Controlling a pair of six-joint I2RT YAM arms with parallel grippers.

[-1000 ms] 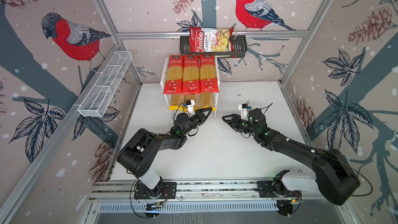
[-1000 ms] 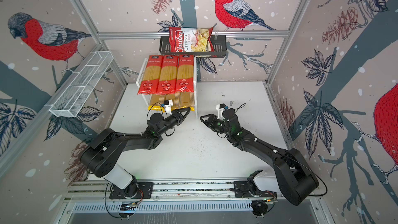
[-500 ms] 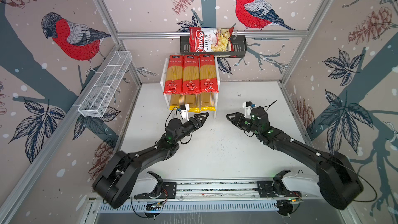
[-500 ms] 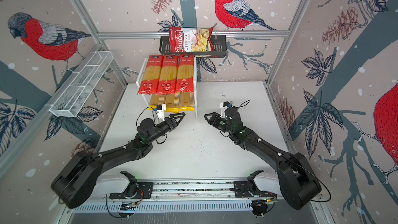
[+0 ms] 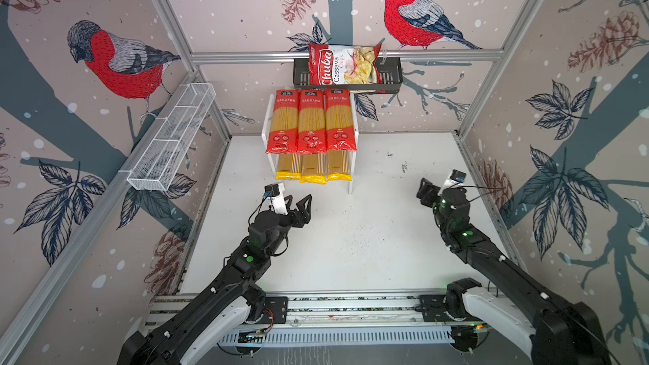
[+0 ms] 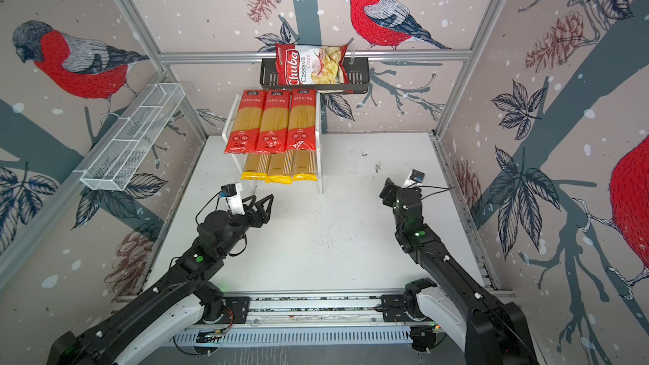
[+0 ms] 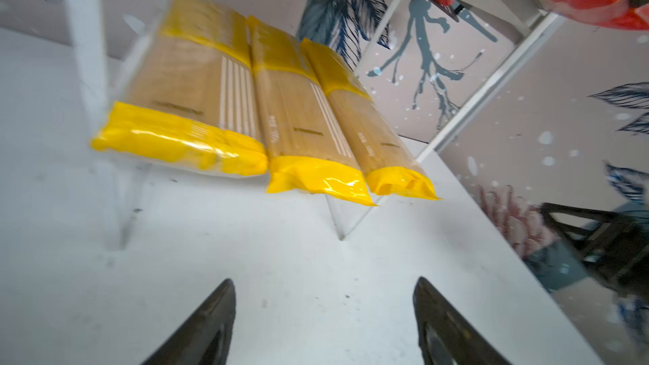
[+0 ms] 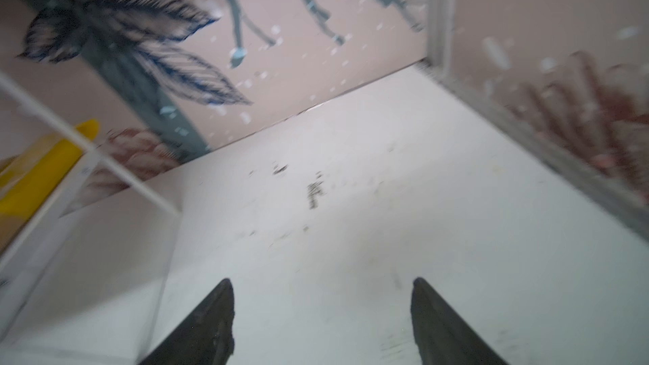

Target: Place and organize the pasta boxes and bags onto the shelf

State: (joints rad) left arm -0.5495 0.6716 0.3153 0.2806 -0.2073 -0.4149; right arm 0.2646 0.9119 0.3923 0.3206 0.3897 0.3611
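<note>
**Both tools open and empty; all six packets on the shelf**

The left tool [image 5: 300, 201] hangs just short of the small white two-tier shelf [image 5: 351, 186], its jaws spread wide with nothing between them. Straight ahead of it, three yellow-ended spaghetti packets [image 5: 313, 170] lie side by side on the lower tier, their near ends jutting past the front edge toward the tool. Above them, three red-ended, clear-middled spaghetti packets [image 5: 310, 121] cover the top board and overhang its front edge.

The right tool [image 5: 423, 189] sits well apart from the shelf, close to the side wall's rail on its outer side. Its jaws are also wide and hold nothing. A broad stretch of white bench [image 5: 351, 240] lies between the two tools.

The left wrist view shows most of the yellow packets' length under the top board, which both top views hide. It also shows the thin front legs beside them. The blurred right wrist view catches only a sliver of yellow and one shelf leg, with bare bench ahead running to the wall corner.
</note>
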